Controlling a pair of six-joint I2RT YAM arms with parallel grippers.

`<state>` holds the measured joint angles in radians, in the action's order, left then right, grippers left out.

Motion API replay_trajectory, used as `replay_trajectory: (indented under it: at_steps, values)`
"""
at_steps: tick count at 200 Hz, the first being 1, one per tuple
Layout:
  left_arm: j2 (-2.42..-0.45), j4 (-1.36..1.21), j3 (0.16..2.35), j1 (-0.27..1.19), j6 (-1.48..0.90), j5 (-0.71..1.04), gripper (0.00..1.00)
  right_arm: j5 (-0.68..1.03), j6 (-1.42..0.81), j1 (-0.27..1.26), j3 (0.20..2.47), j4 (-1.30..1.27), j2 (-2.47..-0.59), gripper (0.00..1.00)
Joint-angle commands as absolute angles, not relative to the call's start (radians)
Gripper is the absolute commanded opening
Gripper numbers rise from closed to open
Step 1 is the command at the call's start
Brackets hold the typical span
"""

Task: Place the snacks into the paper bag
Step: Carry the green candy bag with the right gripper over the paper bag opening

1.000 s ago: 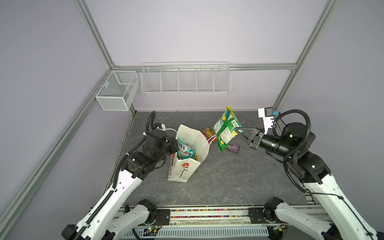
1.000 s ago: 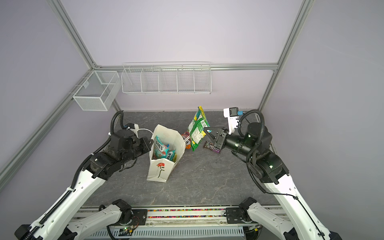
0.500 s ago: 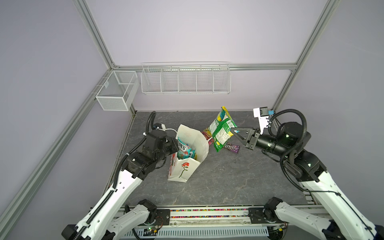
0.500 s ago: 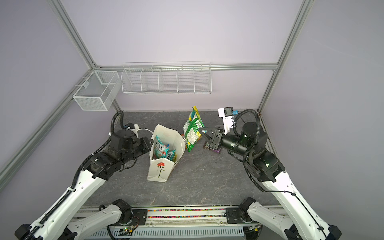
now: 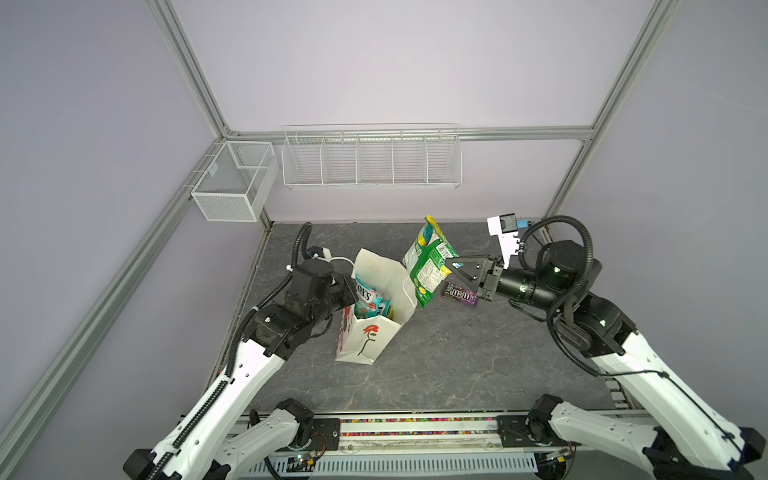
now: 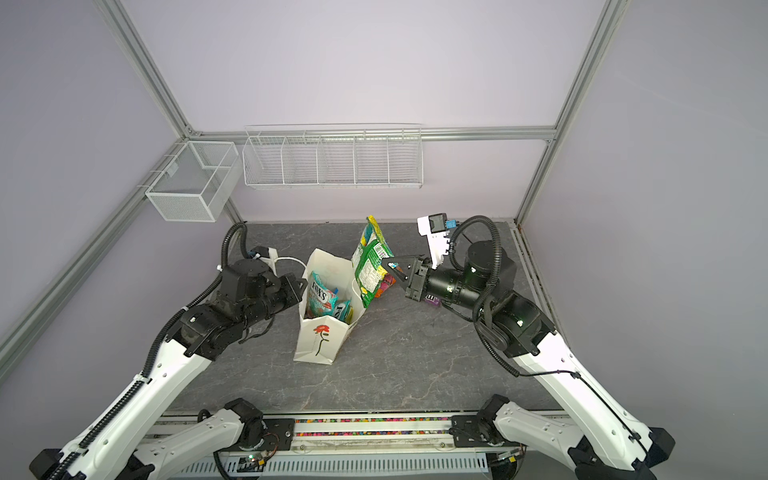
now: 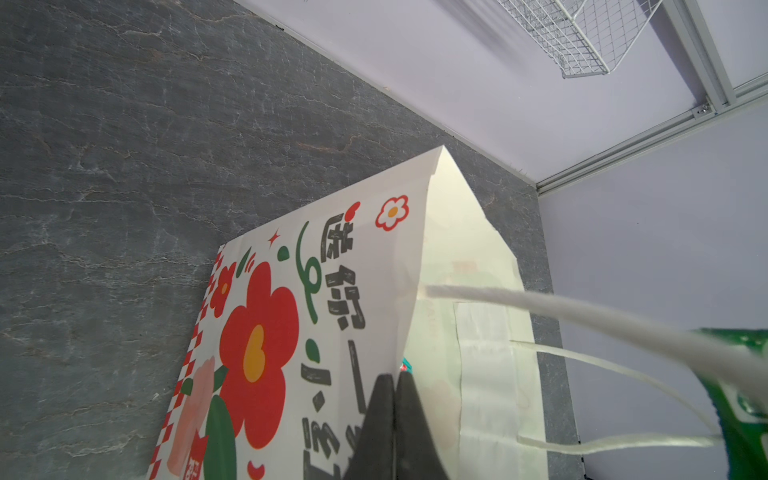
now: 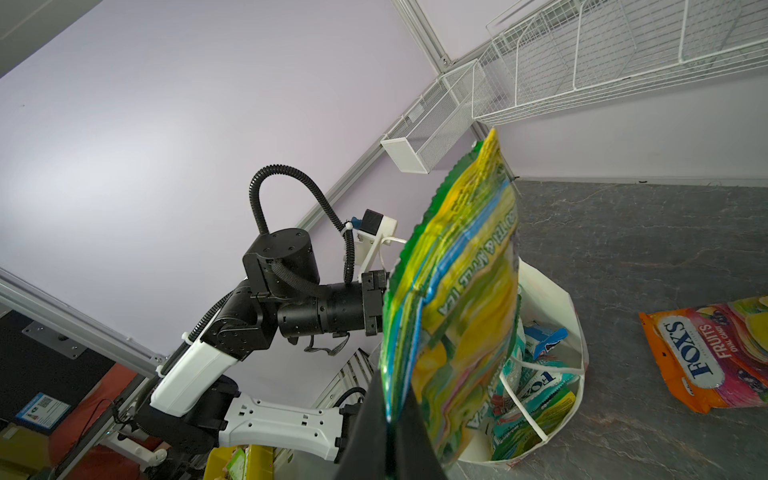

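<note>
Green packet (image 5: pixel 428 266) in right claw (image 5: pixel 451 265) hangs at paper bag (image 5: pixel 352 344) rim.

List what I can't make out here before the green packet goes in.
Paper bag contents: lower layers hidden by its walls and the teal packet in both top views.
Orange packet: behind the green packet in a top view.
Purple packet: mostly under the right arm in a top view.
Green packet: cut off by the frame edge in the left wrist view.

Orange packet (image 6: pixel 385 284) mostly hidden behind green packet (image 6: pixel 370 266) (top view).
</note>
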<state>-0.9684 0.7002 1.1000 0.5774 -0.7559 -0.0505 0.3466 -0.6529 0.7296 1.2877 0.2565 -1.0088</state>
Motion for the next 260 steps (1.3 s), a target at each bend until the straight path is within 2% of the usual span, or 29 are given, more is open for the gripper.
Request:
replay_trajectory:
  at_steps: [1, 260]
  values:
    - [-0.962, 0.666, 1.099, 0.586, -0.764, -0.047, 0.00, 0.324, -0.623, 0.756, 1.330, 0.175, -1.019, 0.07]
    - [-0.945, 0.672, 1.083, 0.586, -0.767, -0.059, 0.00, 0.289, -0.593, 0.873, 1.393, 0.153, -1.139, 0.07]
